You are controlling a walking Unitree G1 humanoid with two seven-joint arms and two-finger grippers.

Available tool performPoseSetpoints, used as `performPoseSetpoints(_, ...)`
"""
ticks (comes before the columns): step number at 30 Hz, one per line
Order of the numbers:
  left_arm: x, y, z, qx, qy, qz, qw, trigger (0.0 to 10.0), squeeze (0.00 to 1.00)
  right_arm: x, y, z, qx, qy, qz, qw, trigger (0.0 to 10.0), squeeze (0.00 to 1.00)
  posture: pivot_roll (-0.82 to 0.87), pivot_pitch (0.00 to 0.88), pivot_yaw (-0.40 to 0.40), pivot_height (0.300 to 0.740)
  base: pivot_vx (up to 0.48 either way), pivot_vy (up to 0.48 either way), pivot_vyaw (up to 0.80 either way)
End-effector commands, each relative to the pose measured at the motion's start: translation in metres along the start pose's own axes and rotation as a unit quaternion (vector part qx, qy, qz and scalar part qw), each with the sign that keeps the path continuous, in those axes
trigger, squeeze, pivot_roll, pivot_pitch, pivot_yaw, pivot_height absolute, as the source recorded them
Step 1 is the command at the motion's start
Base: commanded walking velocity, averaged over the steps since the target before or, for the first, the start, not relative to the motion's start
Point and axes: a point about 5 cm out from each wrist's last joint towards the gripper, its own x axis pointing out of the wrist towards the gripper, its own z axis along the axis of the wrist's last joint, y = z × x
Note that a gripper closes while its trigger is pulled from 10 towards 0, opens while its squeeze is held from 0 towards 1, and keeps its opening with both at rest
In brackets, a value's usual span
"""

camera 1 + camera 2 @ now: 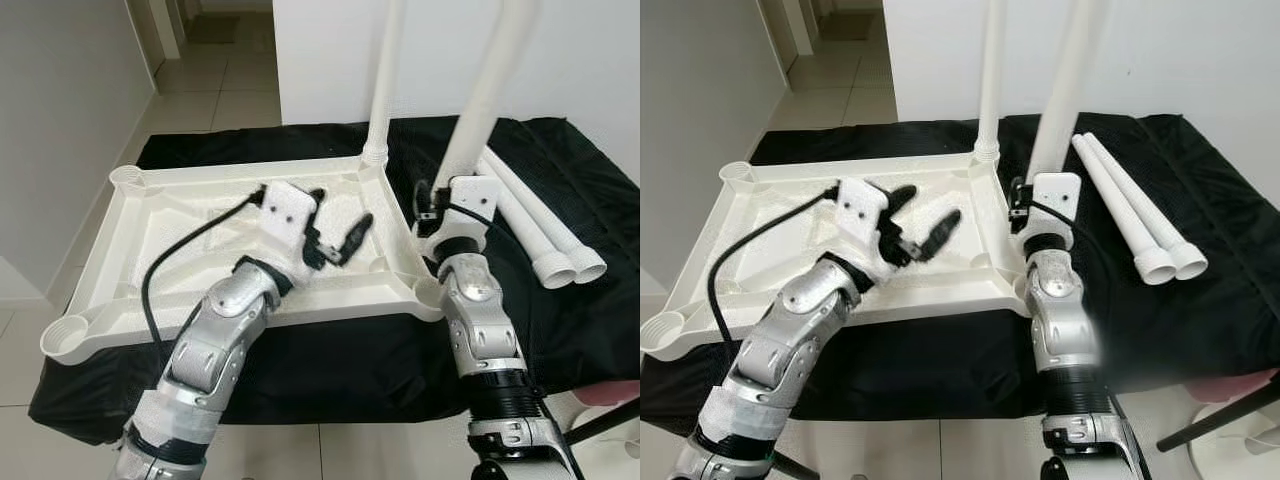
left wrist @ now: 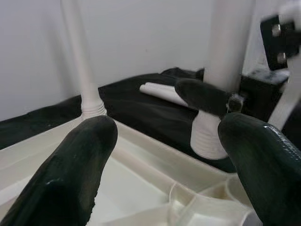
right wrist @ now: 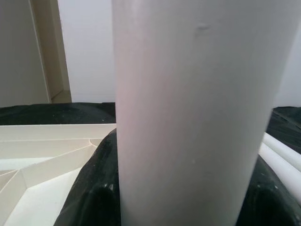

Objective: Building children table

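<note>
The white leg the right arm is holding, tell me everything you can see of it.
The held leg is a smooth white plastic-looking tube, leaning slightly, its top out of frame. Its ribbed lower end hangs free beside the near right corner socket of the upturned tabletop; it is not seated. The right end effector is shut around it low down. The left end effector hovers open over the tabletop, apart from it.

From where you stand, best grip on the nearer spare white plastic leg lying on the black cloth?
Take the nearer spare white plastic leg mid-shaft from above, fingers straddling it across its length. It lies flat beside its twin, so come down on its free left side; the flared threaded end looks too wide.
</note>
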Motion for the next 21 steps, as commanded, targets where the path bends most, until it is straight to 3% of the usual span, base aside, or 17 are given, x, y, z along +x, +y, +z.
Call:
performPoseSetpoints(1, -0.002, -0.003, -0.002, 0.013, 0.004, -0.011, 1.000, 10.0, 0.00, 0.002, 0.001, 0.003, -0.003, -0.010, 0.005, 1.000, 10.0, 0.00, 0.00, 0.019, 0.035, 0.740, 0.000, 0.000, 0.00)
performPoseSetpoints(11, -0.013, -0.012, -0.013, 0.029, 0.023, -0.031, 0.999, 10.0, 0.00, -0.013, 0.008, -0.015, -0.004, -0.001, 0.060, 0.998, 10.0, 0.00, -0.02, 0.022, 0.025, 0.740, 0.000, 0.000, 0.00)
performPoseSetpoints(21, -0.016, -0.019, -0.019, 0.029, 0.033, -0.052, 0.998, 10.0, 0.00, -0.016, 0.001, -0.025, -0.011, 0.009, 0.068, 0.998, 10.0, 0.00, -0.03, 0.014, 0.036, 0.740, 0.000, 0.000, 0.00)
